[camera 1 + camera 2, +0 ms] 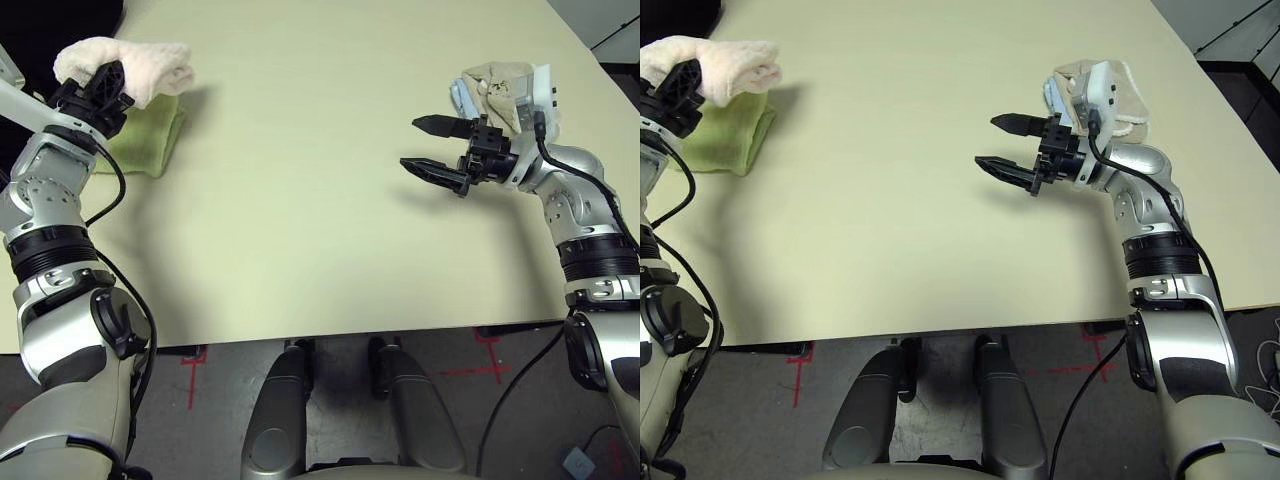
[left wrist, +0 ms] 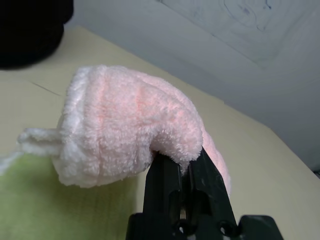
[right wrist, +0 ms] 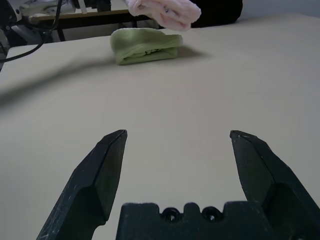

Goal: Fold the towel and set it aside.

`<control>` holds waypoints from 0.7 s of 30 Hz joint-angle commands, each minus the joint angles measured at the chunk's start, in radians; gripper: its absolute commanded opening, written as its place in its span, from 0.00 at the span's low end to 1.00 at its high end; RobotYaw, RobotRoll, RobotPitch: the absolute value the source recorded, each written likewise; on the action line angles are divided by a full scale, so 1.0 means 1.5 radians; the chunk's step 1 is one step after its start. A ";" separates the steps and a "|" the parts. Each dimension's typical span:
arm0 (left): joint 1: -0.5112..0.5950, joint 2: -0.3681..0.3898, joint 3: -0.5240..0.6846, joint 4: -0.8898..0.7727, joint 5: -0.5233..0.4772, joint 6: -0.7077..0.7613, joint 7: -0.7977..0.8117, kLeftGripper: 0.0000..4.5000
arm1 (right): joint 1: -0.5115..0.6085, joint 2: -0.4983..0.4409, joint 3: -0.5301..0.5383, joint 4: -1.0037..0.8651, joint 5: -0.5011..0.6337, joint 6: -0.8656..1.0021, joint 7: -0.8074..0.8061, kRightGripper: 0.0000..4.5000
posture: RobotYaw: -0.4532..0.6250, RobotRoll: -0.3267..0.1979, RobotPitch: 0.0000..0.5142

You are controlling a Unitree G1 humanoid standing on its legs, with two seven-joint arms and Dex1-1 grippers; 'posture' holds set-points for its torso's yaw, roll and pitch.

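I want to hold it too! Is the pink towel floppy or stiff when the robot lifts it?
Probably floppy: the pink towel droops in a soft bundle over the shut left gripper. It also looks light, since one small pinch holds it above the green towel. Its fluffy surface probably won't slip easily.

Silver, rounded forearm shells with black ribbed wrist bands and black joint caps; a thin black cable loops along each forearm. Each gripper (image 1: pixel 432 148) carries two black, tapered, pointed fingers (image 3: pixel 100 175).
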 commanded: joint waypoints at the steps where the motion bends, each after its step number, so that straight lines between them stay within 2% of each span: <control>1: 0.021 0.010 0.009 0.009 -0.001 -0.019 0.014 0.01 | 0.012 -0.009 0.002 -0.020 -0.001 0.007 0.006 1.00 | 0.52 0.62 0.52; 14: 0.079 -0.006 0.015 -0.054 -0.036 0.021 0.052 0.01 | 0.015 -0.013 0.006 -0.034 -0.007 0.014 0.009 1.00 | 0.52 0.62 0.51; 21: 0.119 -0.034 0.085 -0.152 -0.129 0.132 0.167 0.01 | 0.015 -0.011 0.010 -0.034 -0.011 0.010 0.013 1.00 | 0.53 0.62 0.50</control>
